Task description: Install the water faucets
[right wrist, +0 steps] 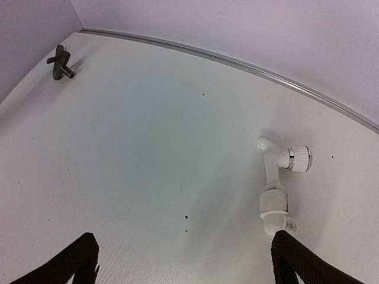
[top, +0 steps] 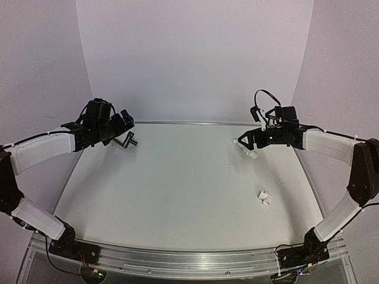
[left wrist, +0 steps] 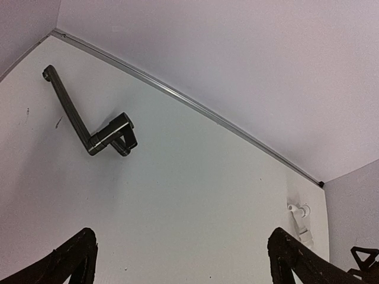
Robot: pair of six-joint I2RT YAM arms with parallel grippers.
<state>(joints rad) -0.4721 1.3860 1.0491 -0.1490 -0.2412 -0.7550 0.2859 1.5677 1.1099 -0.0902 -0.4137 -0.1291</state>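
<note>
1. The left jaws stand wide with nothing between them. The left wrist view shows only their two dark fingertips (left wrist: 74, 260), cut off by the bottom edge.
2. The dark grey faucet (left wrist: 89, 127) lies flat on the bench (top: 177, 189), ahead of the left jaws and off to their left side, apart from them. Its long spout runs away toward the far left corner, and its short body is the nearer end.
3. Just beyond that faucet runs the metal edge strip (left wrist: 195, 106), with the white backdrop wall (top: 195, 53) rising right behind it, so there is little room past the spout. Between faucet and jaws the bench is bare.
4. The right jaws also stand wide and hold nothing. The white faucet (right wrist: 275, 183) lies ahead of them on their right side, knob end farthest, its near end just beside the right fingertip (right wrist: 296, 260). I cannot tell whether they touch.
5. A small white fitting (top: 265, 198) lies behind the right jaws, toward the arm bases, well apart from the white faucet. It is too small for its shape to be made out.
6. A wide stretch of open bench separates the two pairs of jaws.
7. From above, the left arm (top: 47, 148) hides part of the dark faucet's spout, and the right arm (top: 325, 145) covers part of the white faucet.
</note>
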